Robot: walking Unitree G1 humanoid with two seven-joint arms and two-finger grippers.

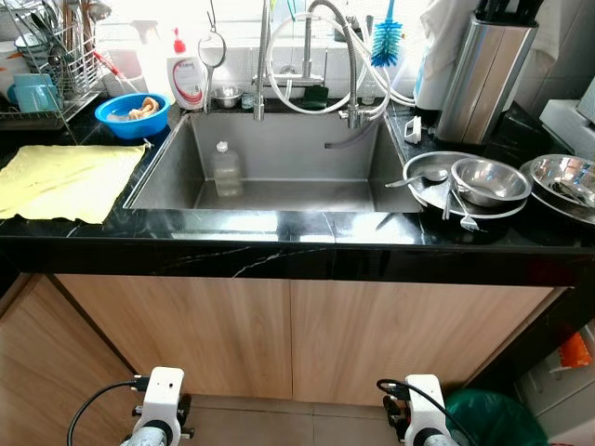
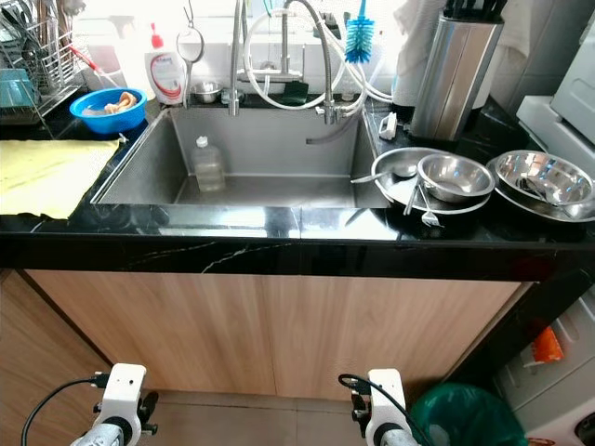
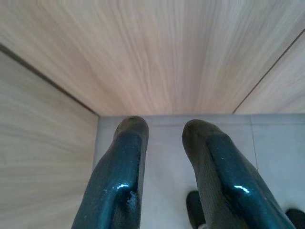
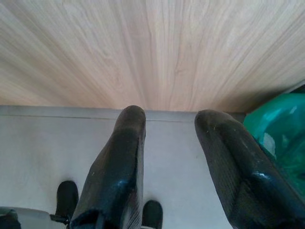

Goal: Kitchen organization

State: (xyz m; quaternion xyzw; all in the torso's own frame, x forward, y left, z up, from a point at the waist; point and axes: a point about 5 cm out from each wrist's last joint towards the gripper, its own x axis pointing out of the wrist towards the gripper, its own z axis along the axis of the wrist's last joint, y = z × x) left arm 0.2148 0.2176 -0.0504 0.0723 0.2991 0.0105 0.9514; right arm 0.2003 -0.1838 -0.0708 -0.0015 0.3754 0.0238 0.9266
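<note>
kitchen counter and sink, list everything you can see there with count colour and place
sink: 1, steel, set in the middle of the black counter
bottle: 1, clear, standing in the sink at its left
tap: 1, steel with white hose, behind the sink
cloth: 1, yellow, spread on the counter left of the sink
blue bowl: 1, at the sink's back left corner
soap bottle: 1, white with red cap, beside the blue bowl
dish rack: 1, wire, far left
steel bowls: at least 2, right of the sink
knife block: 1, steel, back right
brush: 1, blue, behind the tap
bin bag: 1, green, on the floor at right
left gripper: open, low before the cupboard doors
right gripper: open, low, near the bin bag
</note>
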